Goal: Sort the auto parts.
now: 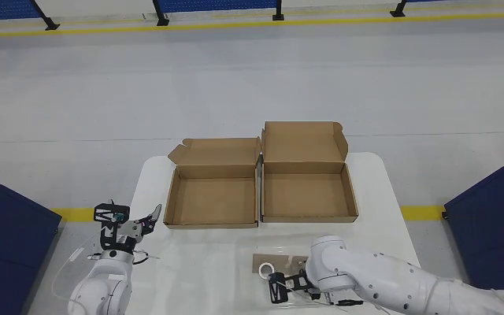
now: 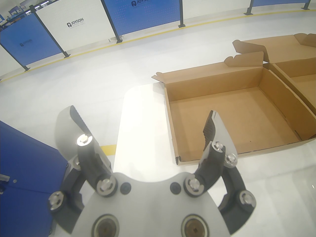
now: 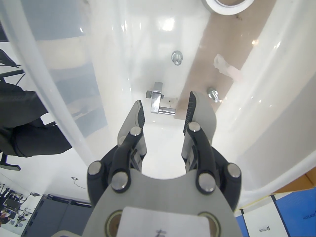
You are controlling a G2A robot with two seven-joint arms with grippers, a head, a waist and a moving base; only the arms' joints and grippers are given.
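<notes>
Your right gripper [image 3: 165, 106] is open, poised over the small metal bracket [image 3: 158, 101], which lies near the counter's [image 1: 197, 260] front edge, beside a brown sheet [image 3: 205, 50]. It is likely stiff, light and slick, so grip across its flat plate, not the round pin. Your left gripper [image 2: 142, 114] is open and empty near the left edge.

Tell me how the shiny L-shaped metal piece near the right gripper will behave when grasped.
The L-shaped metal piece looks solid and polished, so it is probably rigid and heavy for its size. In the glossy tray it may skid if nudged. Its bent shape should keep it from rolling.
</notes>
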